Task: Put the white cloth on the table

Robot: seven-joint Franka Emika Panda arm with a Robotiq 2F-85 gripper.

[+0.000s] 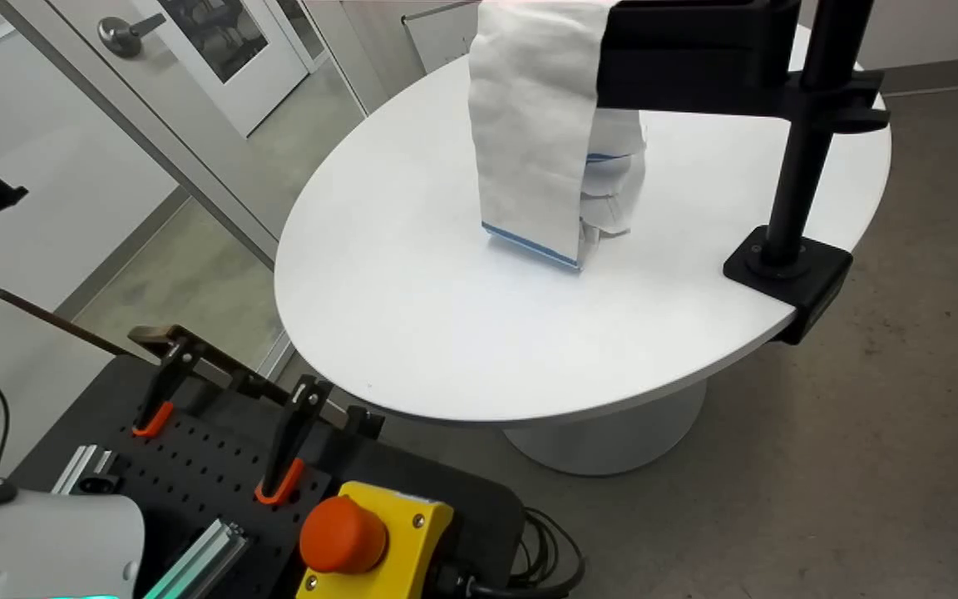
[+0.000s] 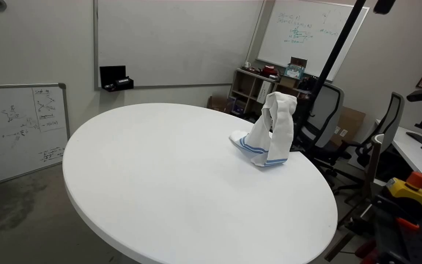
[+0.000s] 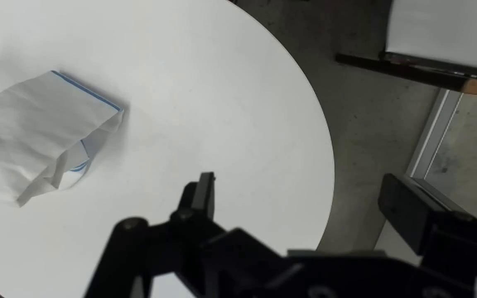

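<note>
Wrist view is showing us the jaws standing wide, with nothing held between their fingers (image 3: 203, 196); the white cloth (image 3: 35, 120) is sitting up and left of them, well apart, over the bench (image 3: 222, 103). We are judging the task barely begun: grasping, freeing and laying down the cloth are all remaining. In an exterior view we are missing the jaws, but a black mounting arm (image 1: 687, 75) is reaching from a clamped post (image 1: 803, 175) into the folds, so the cloth is apparently hanging over it. In an exterior view with a large whiteboard (image 2: 178, 40) behind, again with no jaws beside the cloth, we are seeing its open loop and a low fold seemingly resting on the bench.
</note>
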